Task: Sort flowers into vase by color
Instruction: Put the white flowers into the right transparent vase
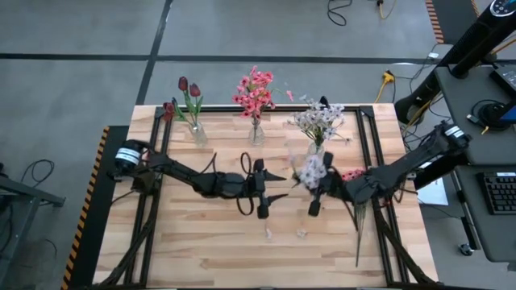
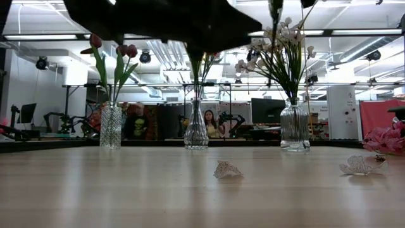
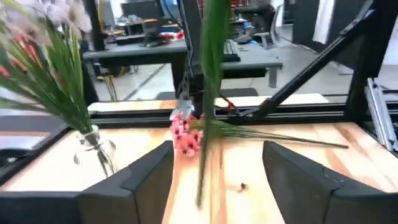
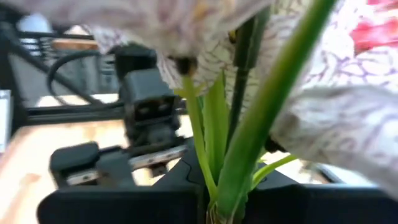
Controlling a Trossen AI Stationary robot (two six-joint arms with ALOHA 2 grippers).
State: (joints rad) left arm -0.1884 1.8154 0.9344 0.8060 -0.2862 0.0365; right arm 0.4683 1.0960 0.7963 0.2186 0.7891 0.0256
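My right gripper (image 1: 316,193) is shut on a white-lavender flower (image 1: 310,171) above the table's middle. Its bloom fills the right wrist view (image 4: 205,25). My left gripper (image 1: 262,192) is open and faces it from the table's left. In the left wrist view the flower's green stem (image 3: 208,93) hangs in front of the open fingers (image 3: 146,180). Three glass vases stand along the far edge, holding red tulips (image 1: 192,121), pink blooms (image 1: 255,109) and white-lavender sprays (image 1: 318,127). A pink flower (image 1: 351,175) lies on the table under the right arm. My right gripper pinches the white-lavender flower's green stem (image 4: 239,168) between its two fingers, just below the bloom. The flower is lifted clear of the table. Its bloom sits on the wrist side of the fingers and the stem hangs down beyond them.
Fallen petals lie on the near half of the table (image 2: 226,170) (image 2: 361,166). The lying pink flower's stems (image 1: 359,238) run toward the near edge. Black frame rails (image 1: 157,137) border the table on both sides. A person sits in the room behind (image 2: 209,123).
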